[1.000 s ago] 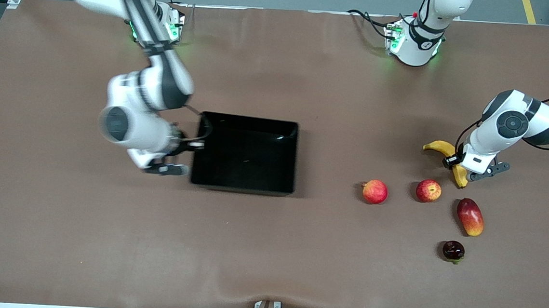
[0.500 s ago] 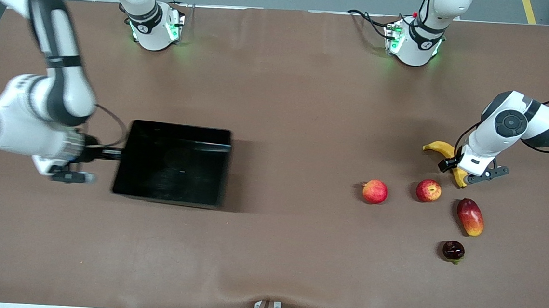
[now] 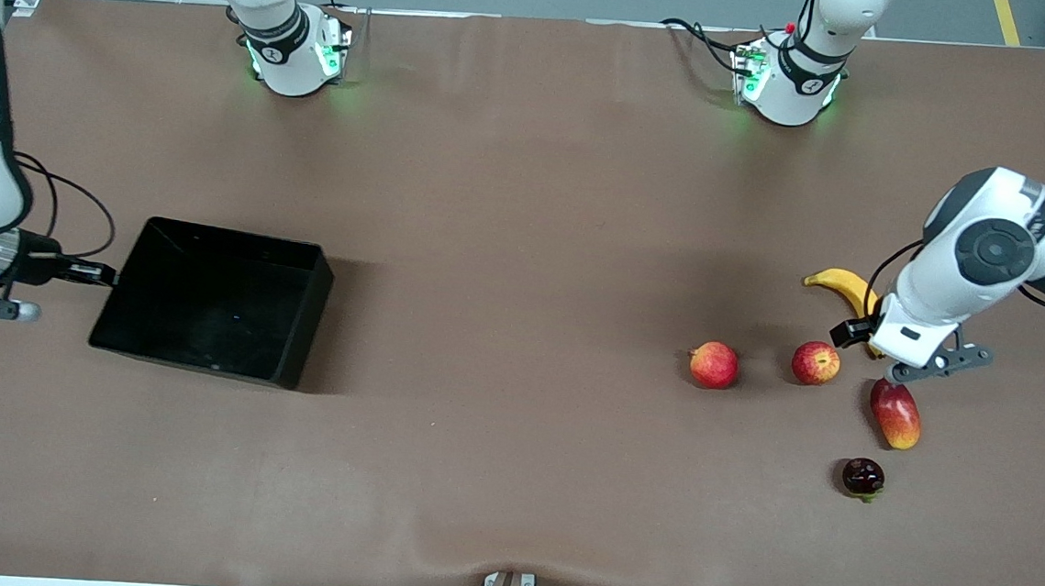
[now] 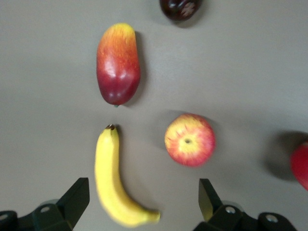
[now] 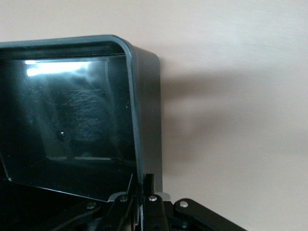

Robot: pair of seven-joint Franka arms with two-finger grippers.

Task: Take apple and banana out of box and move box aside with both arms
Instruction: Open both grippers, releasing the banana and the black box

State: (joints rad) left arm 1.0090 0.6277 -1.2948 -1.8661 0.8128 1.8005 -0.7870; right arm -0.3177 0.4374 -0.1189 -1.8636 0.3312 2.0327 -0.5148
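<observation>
The black box (image 3: 209, 308) is toward the right arm's end of the table, tilted, with a shadow beside it. My right gripper (image 3: 106, 276) is shut on its short wall, and the right wrist view shows the pinch (image 5: 144, 186) on the wall (image 5: 144, 96). The yellow banana (image 3: 840, 283) lies on the table. My left gripper (image 3: 871, 334) hangs open over the banana's end and is empty. In the left wrist view the banana (image 4: 108, 178) lies between the open fingers (image 4: 77, 197), with a red apple (image 4: 189, 139) beside it. That apple (image 3: 816, 362) and a second apple (image 3: 713, 364) sit nearer the front camera.
A red-and-yellow mango (image 3: 895, 413) lies just nearer the front camera than the left gripper. A dark purple fruit (image 3: 863, 477) lies nearer still. Both show in the left wrist view, the mango (image 4: 118, 63) and the dark fruit (image 4: 180, 7). The table is brown.
My right arm has carried the box from the table's middle toward the right arm's end. My left gripper has risen and shifted along the banana toward the mango.
</observation>
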